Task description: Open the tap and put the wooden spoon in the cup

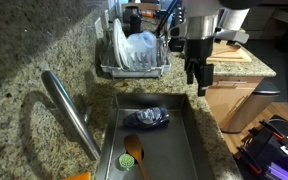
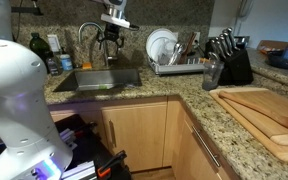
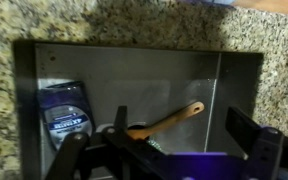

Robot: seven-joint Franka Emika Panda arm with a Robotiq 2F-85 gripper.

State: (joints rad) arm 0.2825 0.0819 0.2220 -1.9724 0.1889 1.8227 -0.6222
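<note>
**Sink.** The steel sink [image 1: 179, 150] holds three items on its floor. The wooden spoon [image 1: 134, 153] lies flat near the front end, its head next to a green object [image 1: 126, 161] that is too small to identify. The wrist view shows its handle [image 3: 174, 117] angled across the basin floor, away from the bottle. The dark blue bottle [image 1: 146, 118] appears to lie on its side, apart from the spoon.

**Tap.** The tap [image 1: 69, 110] slants over the counter beside the sink.

**Dish rack.** The dish rack [image 1: 134, 68] behind the sink holds upright white plates [image 1: 118, 45].

**Gripper.** The gripper [image 1: 196, 84] hangs above the sink's basin. Its fingers [image 3: 69, 155] are spread wide, holding nothing.
</note>
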